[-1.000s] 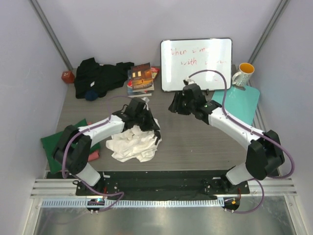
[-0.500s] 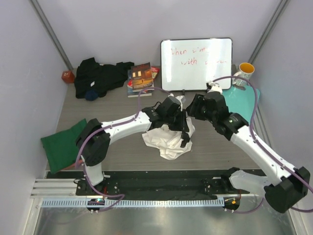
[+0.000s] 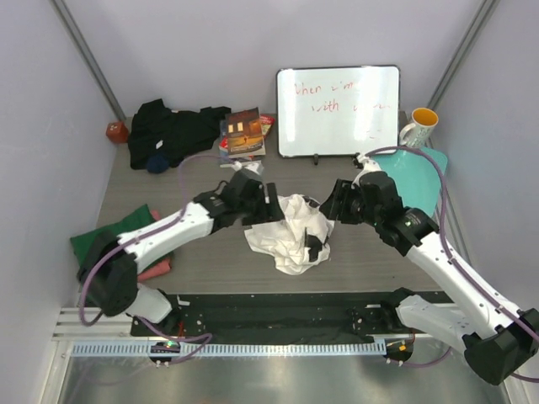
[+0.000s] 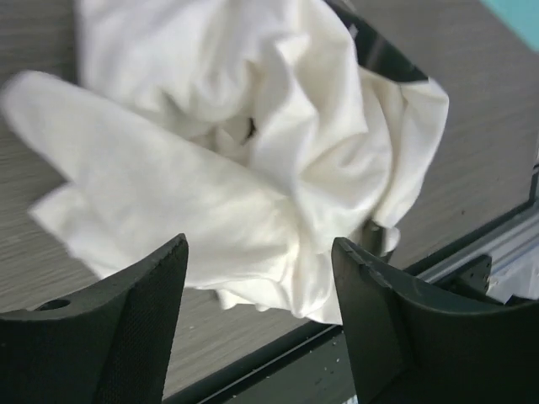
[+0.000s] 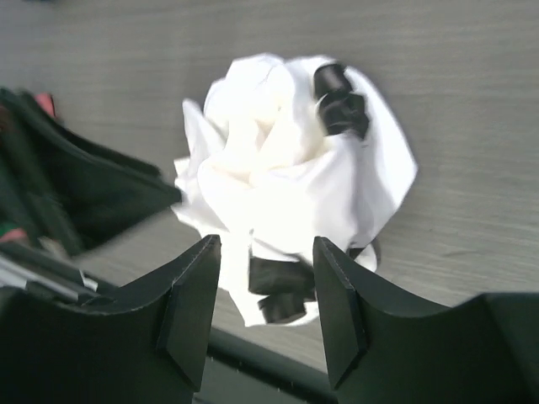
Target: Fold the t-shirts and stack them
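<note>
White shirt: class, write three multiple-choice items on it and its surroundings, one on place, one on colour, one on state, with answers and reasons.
1. The white shirt lies: A. on the table between the left gripper and right gripper; B. against the far left wall; C. over the near edge.
2. The pile beside the books is: A. pink; B. white; C. black.
3. The white shirt is: A. folded flat; B. crumpled; C. spread out.
Answers: 1 A, a gripper stands each side. 2 C, black throughout. 3 B, bunched in creases.
</note>
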`<state>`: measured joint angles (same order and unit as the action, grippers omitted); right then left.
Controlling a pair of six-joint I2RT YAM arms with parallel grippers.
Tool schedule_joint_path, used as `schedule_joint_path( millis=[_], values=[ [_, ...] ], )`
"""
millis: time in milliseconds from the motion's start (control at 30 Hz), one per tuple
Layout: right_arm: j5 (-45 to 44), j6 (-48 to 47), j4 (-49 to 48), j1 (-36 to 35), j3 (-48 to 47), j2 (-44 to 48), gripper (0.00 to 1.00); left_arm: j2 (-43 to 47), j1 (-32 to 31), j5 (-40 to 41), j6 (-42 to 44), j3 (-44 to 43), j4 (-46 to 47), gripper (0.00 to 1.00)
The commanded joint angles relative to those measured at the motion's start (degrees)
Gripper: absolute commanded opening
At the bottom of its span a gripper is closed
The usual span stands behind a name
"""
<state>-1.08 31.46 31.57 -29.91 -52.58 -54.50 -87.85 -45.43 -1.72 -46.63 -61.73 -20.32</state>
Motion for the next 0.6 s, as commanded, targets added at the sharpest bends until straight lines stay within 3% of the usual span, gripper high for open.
schedule_joint_path(
  millis=[0,133,433,567],
  values=[
    [7.5,-2.3,0.6,-1.7,1.3,-1.0,0.54,11.0,4.7,7.0,-1.1,5.1,-2.4,0.71],
    [9.1,-3.2,-0.3,-5.6,2.7,-2.8,0.54,18.1,6.0,8.2,-1.5,9.4,-3.8,0.74],
    [8.3,-1.7,-1.2,-14.8,4.1,-8.0,0.56,19.0,6.1,6.8,-4.1,15.1,-1.1,0.74],
    [3.6,-0.3,-1.5,-23.9,4.1,-11.8,0.56,19.0,6.5,6.7,-4.4,16.5,-1.0,0.73]
  ],
)
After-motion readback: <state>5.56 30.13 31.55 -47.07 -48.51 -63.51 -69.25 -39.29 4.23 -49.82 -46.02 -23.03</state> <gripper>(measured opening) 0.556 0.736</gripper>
